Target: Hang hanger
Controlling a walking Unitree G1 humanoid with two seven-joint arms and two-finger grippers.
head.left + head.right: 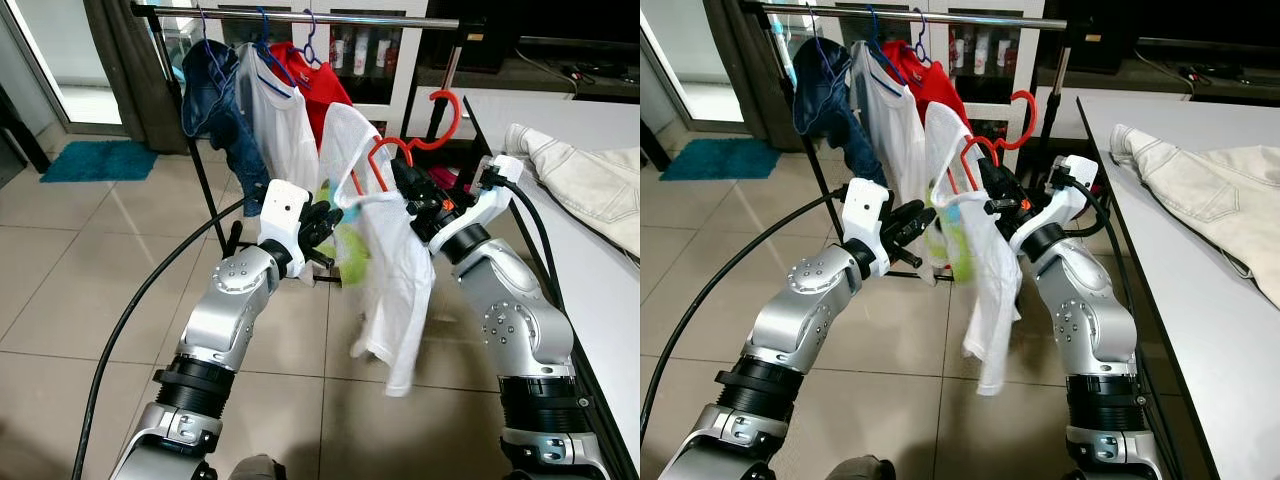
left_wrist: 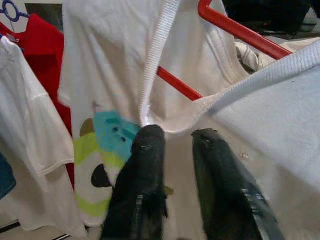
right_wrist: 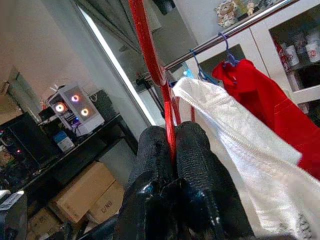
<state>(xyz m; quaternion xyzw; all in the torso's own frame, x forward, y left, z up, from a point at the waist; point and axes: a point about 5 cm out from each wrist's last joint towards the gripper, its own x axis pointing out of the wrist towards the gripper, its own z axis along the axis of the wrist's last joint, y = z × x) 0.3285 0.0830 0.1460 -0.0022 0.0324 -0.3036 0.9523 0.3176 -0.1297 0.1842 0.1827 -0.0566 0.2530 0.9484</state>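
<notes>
Mid-frame, right end effector (image 1: 408, 190) clamped on the stiff, light red hanger (image 1: 440, 125); left end effector (image 2: 177, 142), fingers apart, is just short of the limp white shirt (image 1: 385, 270); grip near the hook.

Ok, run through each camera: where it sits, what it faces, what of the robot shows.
Left eye, head: down at both arms, red hanger with white shirt, clothes rail.
Right eye, head: same scene; table with a cream garment.
Left wrist: along left gripper fingers at the shirt.
Right wrist: along right gripper, shut on the hanger.
All share the hanger.
</notes>
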